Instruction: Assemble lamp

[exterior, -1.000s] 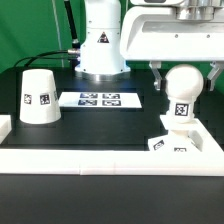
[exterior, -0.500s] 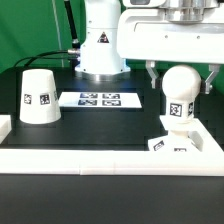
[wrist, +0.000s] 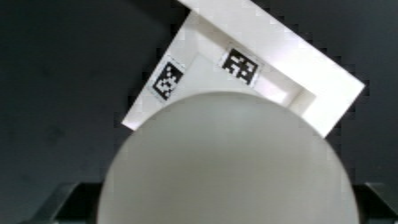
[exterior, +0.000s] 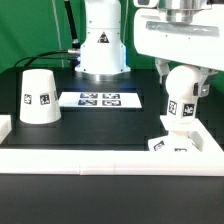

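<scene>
- The bulb (exterior: 183, 85) is up off the surface (exterior: 90, 125), on the exterior view's right. It leans to one side, and the tag on its neck is tilted too.
- Its lower end is right over the base (exterior: 172, 142). I honestly can't tell if the two are touching or just really close.
- The base is down on the surface in the near corner on the exterior view's right, with a couple of its tags facing the camera.
- The end effector (exterior: 188, 72) comes down from above and is clamped on the bulb's round part. One dark finger (exterior: 162, 70) is snug against the ball, and the other is mostly hidden behind it.
- In the wrist view the bulb's dome (wrist: 222, 160) fills much of the picture's lower half, and the base (wrist: 249, 65) peeks out past it showing two tags.
- The shade (exterior: 39, 97) stands wide end down, well apart from the rest on the exterior view's left, with two tags visible.
- The marker board (exterior: 100, 99) lies flat between the shade and the bulb, further back.
- The arm (exterior: 103, 45) has its foot right behind that board.
- A low white wall (exterior: 100, 157) runs across the dark surface, with more of the surface in front of it.
</scene>
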You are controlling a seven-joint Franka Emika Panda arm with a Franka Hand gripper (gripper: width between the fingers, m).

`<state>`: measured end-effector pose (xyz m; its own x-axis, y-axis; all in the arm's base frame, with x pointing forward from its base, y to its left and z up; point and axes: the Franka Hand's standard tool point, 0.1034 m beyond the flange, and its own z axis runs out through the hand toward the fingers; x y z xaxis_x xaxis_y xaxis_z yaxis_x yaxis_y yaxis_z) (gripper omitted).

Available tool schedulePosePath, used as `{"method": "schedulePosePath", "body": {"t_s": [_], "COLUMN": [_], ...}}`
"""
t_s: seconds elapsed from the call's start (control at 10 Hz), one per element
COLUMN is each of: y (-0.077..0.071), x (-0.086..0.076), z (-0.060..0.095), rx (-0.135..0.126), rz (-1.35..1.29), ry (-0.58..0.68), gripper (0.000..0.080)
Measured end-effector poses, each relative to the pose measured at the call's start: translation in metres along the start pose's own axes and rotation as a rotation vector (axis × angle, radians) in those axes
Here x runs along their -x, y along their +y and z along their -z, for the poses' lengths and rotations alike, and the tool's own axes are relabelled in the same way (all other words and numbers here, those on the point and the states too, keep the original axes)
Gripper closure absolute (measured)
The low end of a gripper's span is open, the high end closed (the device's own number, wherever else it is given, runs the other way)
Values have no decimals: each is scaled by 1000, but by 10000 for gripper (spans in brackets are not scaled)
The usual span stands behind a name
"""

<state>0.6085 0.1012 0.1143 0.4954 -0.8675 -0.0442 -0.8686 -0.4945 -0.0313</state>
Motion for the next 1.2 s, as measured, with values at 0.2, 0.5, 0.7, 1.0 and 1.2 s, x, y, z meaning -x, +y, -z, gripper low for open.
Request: {"method": "schedulePosePath", "body": {"t_s": [0.2, 0.5, 0.7, 1.0, 1.2], "y": [0, 0, 0, -1, -1], "x": [0, 1, 2, 9, 9], "z": [0, -1, -1, -4, -4], "rx": [-5, -1, -1, 0, -6], "rz": [-146, -230, -211, 60, 217], "ry": [-22, -45, -45, -43, -44], "gripper": [220, 220, 115, 102, 101]}}
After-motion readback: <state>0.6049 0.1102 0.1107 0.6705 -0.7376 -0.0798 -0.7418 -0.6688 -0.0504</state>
